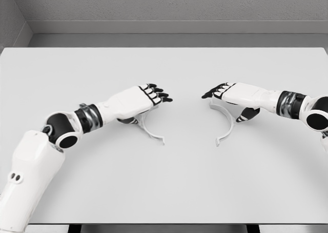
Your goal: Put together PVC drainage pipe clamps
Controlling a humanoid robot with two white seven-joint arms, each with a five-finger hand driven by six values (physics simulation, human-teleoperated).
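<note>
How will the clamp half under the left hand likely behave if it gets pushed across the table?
The left clamp half is a thin open arc lying flat on the smooth table, so it probably slides and pivots rather than rolls. It looks light; its slim ends may flex slightly.

The left hand (137,100) covers the upper end of the left clamp half (152,132), so whether its fingers grip it cannot be told. The right hand (237,95) likewise hides the top of the right clamp half (229,128). The right arm (307,110) is cut off at the picture's right edge.

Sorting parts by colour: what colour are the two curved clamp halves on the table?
White, both clamp halves, on the pale grey table; head view.
</note>
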